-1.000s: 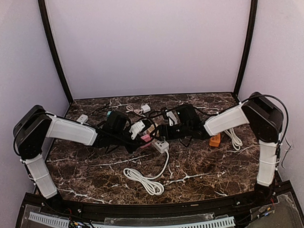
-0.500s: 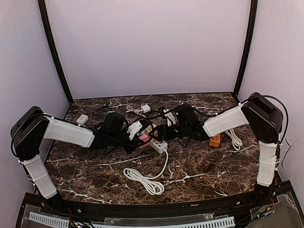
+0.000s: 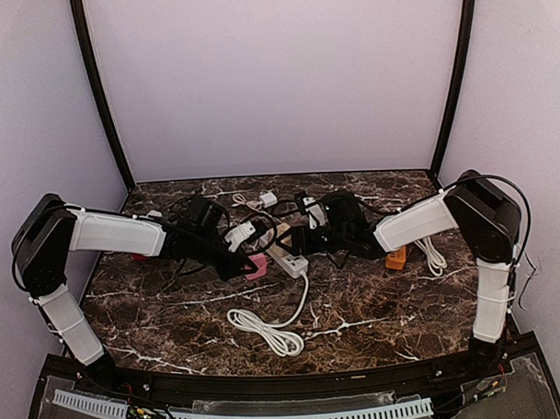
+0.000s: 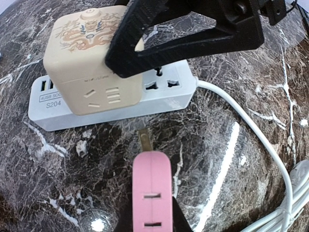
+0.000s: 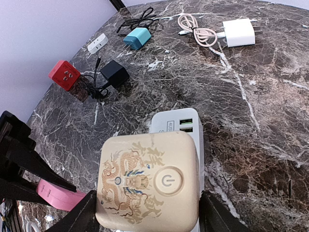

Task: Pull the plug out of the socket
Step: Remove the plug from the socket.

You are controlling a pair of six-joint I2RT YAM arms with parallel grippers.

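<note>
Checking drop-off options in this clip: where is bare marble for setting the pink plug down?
Bare marble table opens front right, between the coiled white cable and the right arm, and front left, between that coil and the left arm. The middle row is crowded: pink plug, power strip, cube adapter, orange plug, white charger behind.

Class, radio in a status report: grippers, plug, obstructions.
Left gripper shut on pink plug, prongs clear of white power strip. Right gripper straddles beige dragon-printed cube adapter on strip. Nothing blocking.
</note>
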